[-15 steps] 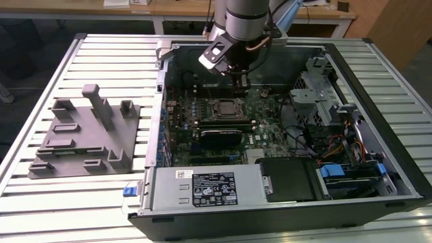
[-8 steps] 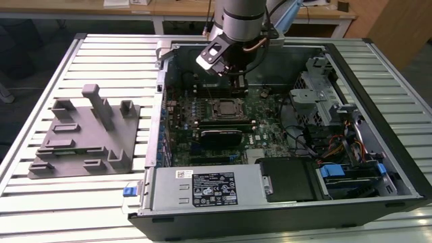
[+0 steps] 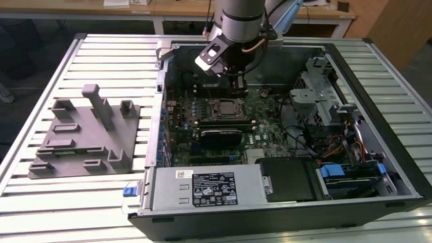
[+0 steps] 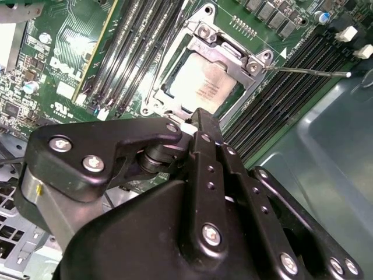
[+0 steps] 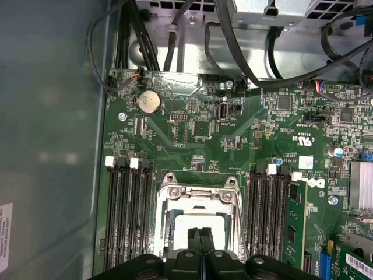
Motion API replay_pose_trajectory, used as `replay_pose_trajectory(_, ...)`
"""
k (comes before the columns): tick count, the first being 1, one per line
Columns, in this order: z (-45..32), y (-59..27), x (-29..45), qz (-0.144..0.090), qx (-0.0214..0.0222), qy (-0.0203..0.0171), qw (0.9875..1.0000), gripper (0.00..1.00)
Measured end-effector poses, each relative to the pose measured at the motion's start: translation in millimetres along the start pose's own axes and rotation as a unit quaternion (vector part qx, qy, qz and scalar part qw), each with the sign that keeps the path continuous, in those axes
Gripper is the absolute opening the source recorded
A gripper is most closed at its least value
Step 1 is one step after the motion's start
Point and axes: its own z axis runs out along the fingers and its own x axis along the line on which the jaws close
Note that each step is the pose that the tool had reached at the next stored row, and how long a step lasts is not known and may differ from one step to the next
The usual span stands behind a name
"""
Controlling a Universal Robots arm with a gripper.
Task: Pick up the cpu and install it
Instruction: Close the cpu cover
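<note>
The cpu (image 4: 201,87), a small square chip with a silver top, lies flat inside the metal-framed socket (image 4: 250,61) on the green motherboard. In the first wrist view the cpu (image 5: 195,220) is partly covered by my fingertips. My gripper (image 4: 196,114) hangs just above the chip's edge, its two black fingers pressed together with nothing between them. From the exterior view, the gripper (image 3: 238,85) hovers over the far side of the socket (image 3: 225,107) inside the open computer case.
A grey plastic tray (image 3: 88,136) with upright posts stands on the slatted table at the exterior view's left. A thin metal lever (image 4: 303,72) juts out beside the socket. Memory slots (image 5: 128,216) flank it, and cables (image 5: 245,52) and drive cages (image 3: 324,101) crowd the case.
</note>
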Motion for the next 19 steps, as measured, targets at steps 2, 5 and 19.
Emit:
replay_pose_trajectory(2,1.0,-0.3,0.1,0.000,0.0000,0.0001,1.0000,0.11)
replay_pose_trajectory(5,2.7,-0.6,0.0,0.000,0.0001,0.0001,1.0000,0.11)
replay_pose_trajectory(19,6.7,-1.7,0.1,0.000,0.0001,0.0000,1.0000,0.11)
